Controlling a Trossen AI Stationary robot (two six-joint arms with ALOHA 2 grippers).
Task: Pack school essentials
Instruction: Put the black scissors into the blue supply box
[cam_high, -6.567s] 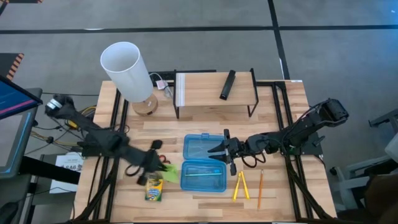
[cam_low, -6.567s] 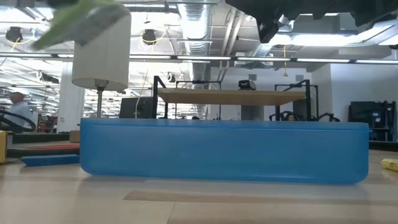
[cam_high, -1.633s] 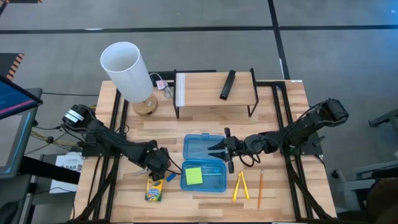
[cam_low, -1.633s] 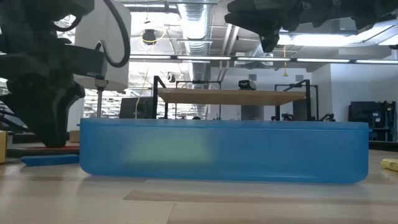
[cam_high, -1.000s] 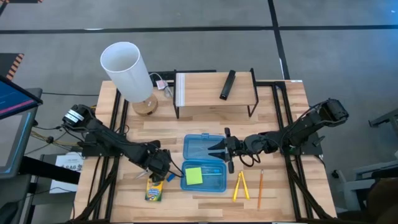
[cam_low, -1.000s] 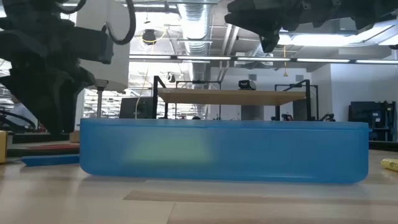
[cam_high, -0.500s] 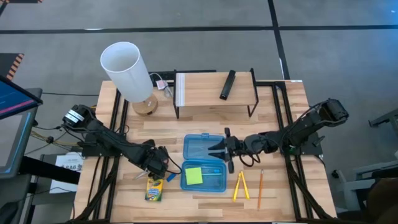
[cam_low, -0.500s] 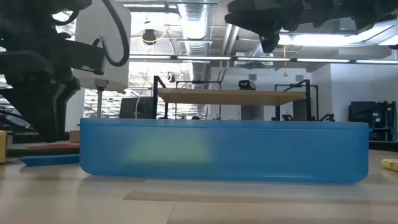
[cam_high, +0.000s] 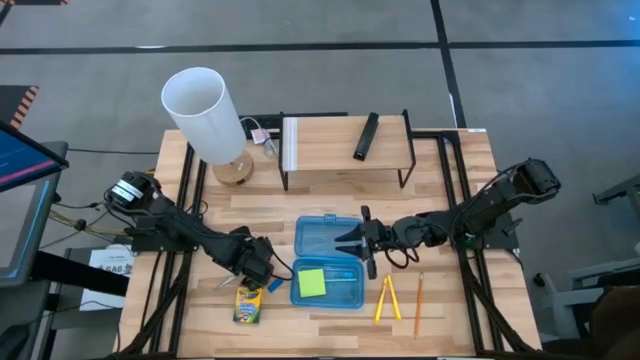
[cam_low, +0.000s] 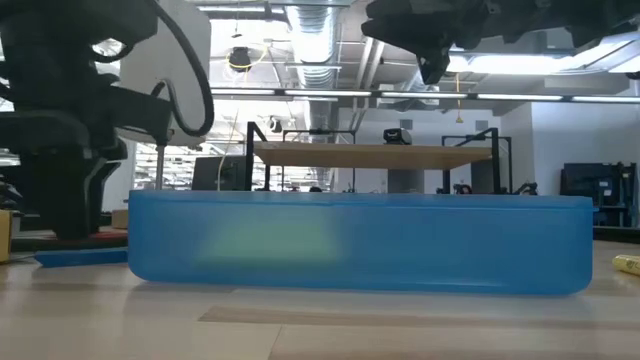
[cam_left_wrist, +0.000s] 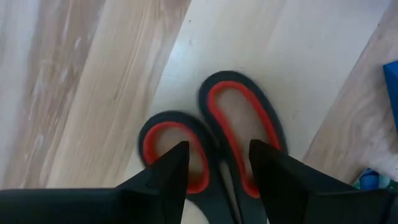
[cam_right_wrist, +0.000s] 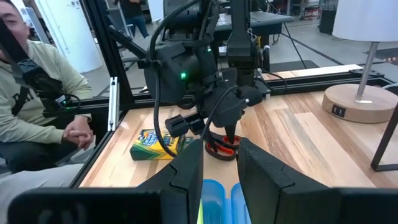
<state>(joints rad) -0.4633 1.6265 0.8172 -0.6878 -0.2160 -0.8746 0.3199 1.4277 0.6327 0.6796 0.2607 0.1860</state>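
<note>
Left wrist view: my left end effector (cam_left_wrist: 214, 165), fingers parted, straddles the red-handled scissors (cam_left_wrist: 214, 140) on the worktop (cam_left_wrist: 81, 81); an off-centre close could skid them away.

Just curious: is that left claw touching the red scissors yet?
Cannot tell. The left wrist view shows the open jaws straddling the scissors, but neither contact nor gap is plain.

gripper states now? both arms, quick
Left tool: open, fingers straddling the red-handled scissors on the table, nothing gripped yet.
Right tool: open, empty, over the blue case.
</note>
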